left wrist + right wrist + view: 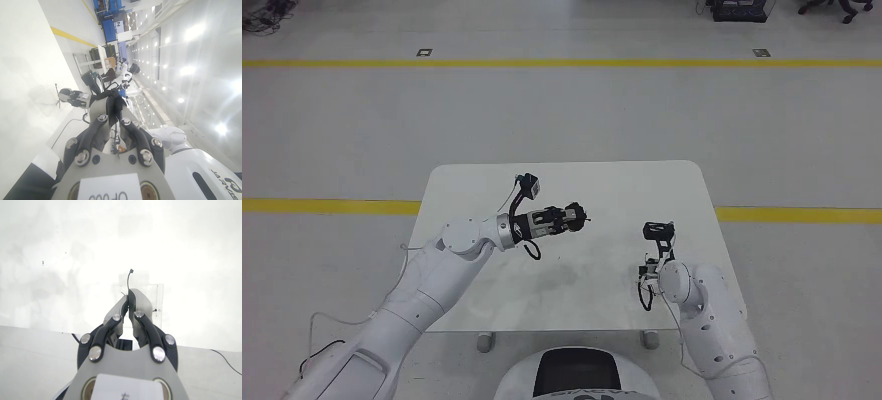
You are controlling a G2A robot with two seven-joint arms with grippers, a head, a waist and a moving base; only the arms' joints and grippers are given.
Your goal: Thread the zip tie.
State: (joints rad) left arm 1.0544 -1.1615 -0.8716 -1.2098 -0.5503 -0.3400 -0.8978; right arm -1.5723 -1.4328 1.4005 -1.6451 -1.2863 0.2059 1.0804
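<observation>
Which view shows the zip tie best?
Right wrist view: the zip tie stands close, clamped by the right gripper, jaws shut. The left wrist view shows it small, far off; the top view, too tiny to tell.

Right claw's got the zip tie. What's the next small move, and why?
Probably ease the right claw toward the left claw. The right claw is shut on the zip tie, whose head end stands free past the fingertips. The two claws are well apart above the table, so nothing can be threaded until they are closer.
</observation>
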